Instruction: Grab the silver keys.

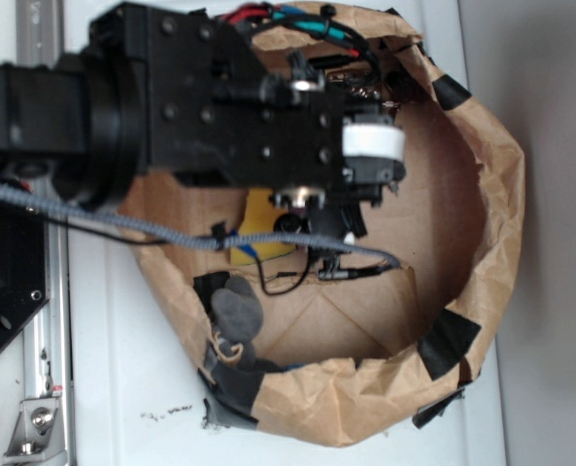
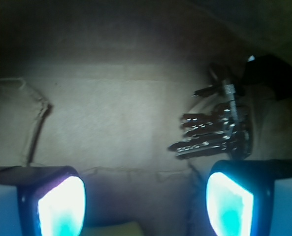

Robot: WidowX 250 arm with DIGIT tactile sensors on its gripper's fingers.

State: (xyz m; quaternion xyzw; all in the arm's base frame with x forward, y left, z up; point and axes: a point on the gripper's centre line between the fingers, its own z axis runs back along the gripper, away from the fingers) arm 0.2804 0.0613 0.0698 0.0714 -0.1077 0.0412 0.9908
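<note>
Inside the bag: brown paper bag [image 1: 482, 194] lying open on the white table [image 1: 103, 388], rim patched with black tape [image 1: 450, 340]; the robot arm [image 1: 200, 97] covers most of its left half from the exterior view.
Silver keys: fanned out on the bag floor in the wrist view [image 2: 215, 132], blades pointing left, up and right of centre; in the exterior view just a glint shows past the arm near the top rim [image 1: 363, 89], hard to read.
Gripper: fingers spread wide apart [image 2: 146, 204], nothing between them; the glowing pads [image 2: 62, 206] are cut off by the bottom edge. Keys sit just above the right finger, not touching as far as I can tell.
Yellow sponge: a large part shows below the arm [image 1: 258, 218], rest hidden.
Dark discs: grey round pieces [image 1: 237, 311] by the lower left rim, partly overlapped.
Cable: grey braided cable [image 1: 122, 221] crosses the bag opening.
</note>
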